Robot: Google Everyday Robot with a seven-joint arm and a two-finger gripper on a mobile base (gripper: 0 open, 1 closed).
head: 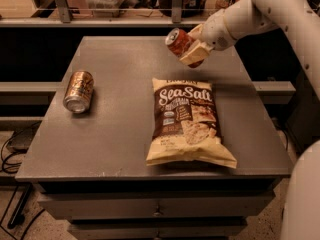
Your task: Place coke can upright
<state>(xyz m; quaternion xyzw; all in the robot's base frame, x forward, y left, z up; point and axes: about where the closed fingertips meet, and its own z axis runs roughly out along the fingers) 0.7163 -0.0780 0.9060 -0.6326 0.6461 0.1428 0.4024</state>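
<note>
Right now, from the one camera, my pincer [194, 50] is clamped on the coke can [176, 41], held in the air just beyond the far end of the bag [187, 121]. The can is tilted, silver top up and to the left. If I let go at this slant it would likely topple and roll across the table [115, 144], or land on the bag's edge and tip. A gold can [78, 90] lies on its side well left of the bag. The bag looks sealed; I can't see its contents, nor whether either can is full.
</note>
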